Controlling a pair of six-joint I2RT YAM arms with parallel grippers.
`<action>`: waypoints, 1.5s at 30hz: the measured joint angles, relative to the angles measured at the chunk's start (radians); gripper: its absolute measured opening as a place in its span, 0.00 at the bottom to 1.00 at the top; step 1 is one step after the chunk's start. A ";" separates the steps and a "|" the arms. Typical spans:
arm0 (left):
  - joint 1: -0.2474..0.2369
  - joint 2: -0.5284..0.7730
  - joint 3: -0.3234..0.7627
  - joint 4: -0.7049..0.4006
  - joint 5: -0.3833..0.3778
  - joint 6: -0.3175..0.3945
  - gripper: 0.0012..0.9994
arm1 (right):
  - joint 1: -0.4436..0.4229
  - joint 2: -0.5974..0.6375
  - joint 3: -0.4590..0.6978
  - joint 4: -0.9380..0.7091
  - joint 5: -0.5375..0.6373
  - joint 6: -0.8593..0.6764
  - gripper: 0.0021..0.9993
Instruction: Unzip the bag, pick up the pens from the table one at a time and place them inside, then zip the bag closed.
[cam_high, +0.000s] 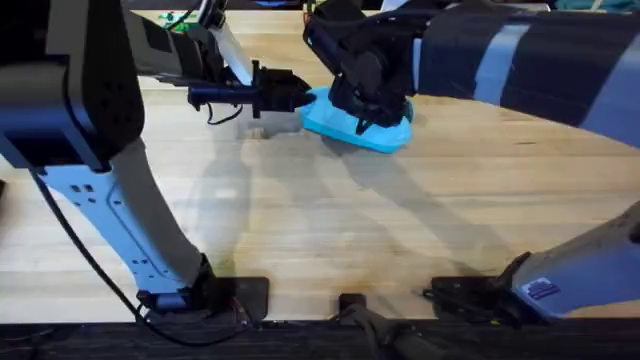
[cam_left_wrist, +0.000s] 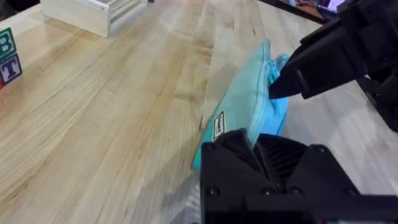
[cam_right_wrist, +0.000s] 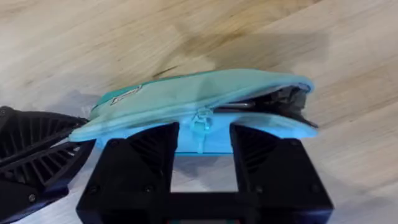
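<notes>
Your right pincer (cam_right_wrist: 202, 140) straddles the teal zipper pull (cam_right_wrist: 201, 119), fingers apart. Left pincer (cam_high: 300, 97) clamps the light-blue fabric pouch (cam_high: 385, 135), far centre of the pale wooden tabletop (cam_high: 400, 220).

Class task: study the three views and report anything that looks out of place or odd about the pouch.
The pouch gapes at one end, only partly zipped, with dark contents showing; the zipper pull sits mid-length between the right pincer fingers.
</notes>
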 joint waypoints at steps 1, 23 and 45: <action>0.000 0.000 0.000 0.000 0.000 0.000 0.04 | -0.001 0.000 0.000 0.000 -0.001 0.000 0.49; 0.000 0.000 0.000 0.000 0.000 0.000 0.04 | -0.017 0.000 0.000 0.008 -0.011 -0.001 0.04; 0.000 0.000 0.000 0.003 0.000 0.000 0.04 | -0.017 0.000 0.131 -0.089 -0.020 -0.187 0.03</action>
